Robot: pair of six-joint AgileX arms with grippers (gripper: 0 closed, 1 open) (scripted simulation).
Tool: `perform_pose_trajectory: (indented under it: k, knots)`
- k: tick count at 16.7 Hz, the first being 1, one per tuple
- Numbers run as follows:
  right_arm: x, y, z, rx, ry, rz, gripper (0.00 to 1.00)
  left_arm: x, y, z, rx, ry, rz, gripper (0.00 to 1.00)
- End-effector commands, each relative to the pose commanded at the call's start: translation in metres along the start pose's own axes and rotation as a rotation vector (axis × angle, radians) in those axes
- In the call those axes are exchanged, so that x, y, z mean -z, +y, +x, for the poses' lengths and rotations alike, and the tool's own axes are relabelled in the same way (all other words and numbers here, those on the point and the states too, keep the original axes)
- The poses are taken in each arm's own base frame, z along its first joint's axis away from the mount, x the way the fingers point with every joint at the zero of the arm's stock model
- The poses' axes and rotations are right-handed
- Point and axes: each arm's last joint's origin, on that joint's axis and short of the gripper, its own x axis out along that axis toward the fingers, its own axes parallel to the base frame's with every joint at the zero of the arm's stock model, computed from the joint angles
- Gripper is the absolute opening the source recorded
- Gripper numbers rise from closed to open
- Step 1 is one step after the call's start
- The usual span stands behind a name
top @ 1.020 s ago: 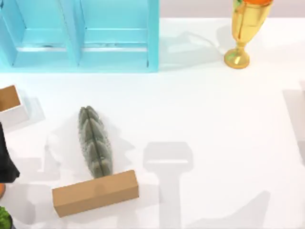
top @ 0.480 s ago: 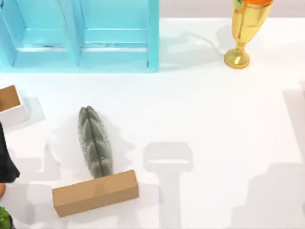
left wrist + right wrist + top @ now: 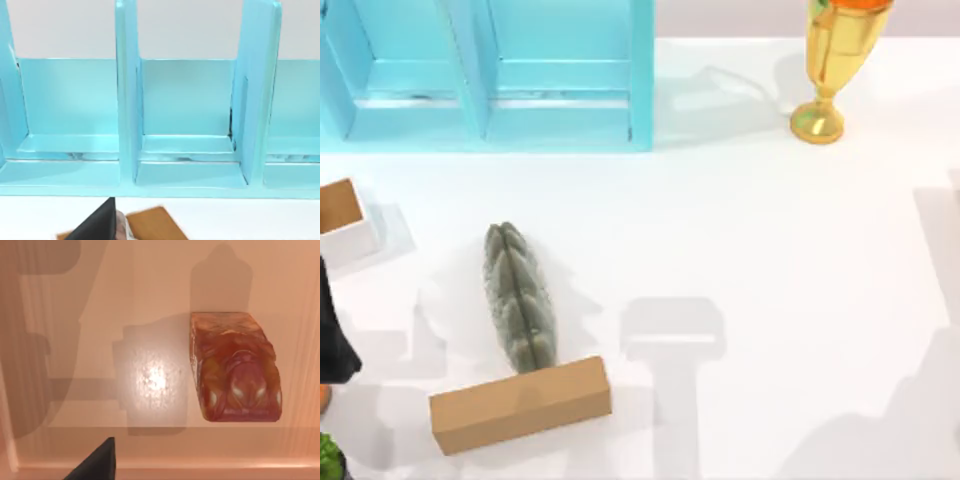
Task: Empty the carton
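Note:
A block (image 3: 233,367) appears in the right wrist view, small, reddish-brown and glossy, resting on a shiny pinkish surface. One dark fingertip (image 3: 97,462) of my right gripper shows at that view's edge, well apart from the block and touching nothing. My left arm (image 3: 332,335) is a dark shape at the top view's left edge. In the left wrist view, one of the left gripper's fingertips (image 3: 98,225) hangs over the small white box with a brown top (image 3: 152,223).
A light-blue shelf unit (image 3: 490,75) fills the back left, with a gold trophy (image 3: 832,65) at the back right. The small white box (image 3: 342,215) sits at the left edge. A grey ribbed lump (image 3: 520,297) lies beside a long tan block (image 3: 520,403).
The arm's shadow at the lower right of the top view has slid farther right and down. None of the objects on the table has moved.

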Motion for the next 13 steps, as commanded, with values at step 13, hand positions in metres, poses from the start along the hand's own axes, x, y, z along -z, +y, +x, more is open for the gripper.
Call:
perform_pose_trajectory:
  k: [13]
  knots:
    - [0.001, 0.0, 0.063, 0.0, 0.0, 0.0, 1.0, 0.0, 0.0, 0.0, 0.0, 0.0, 0.0, 1.0]
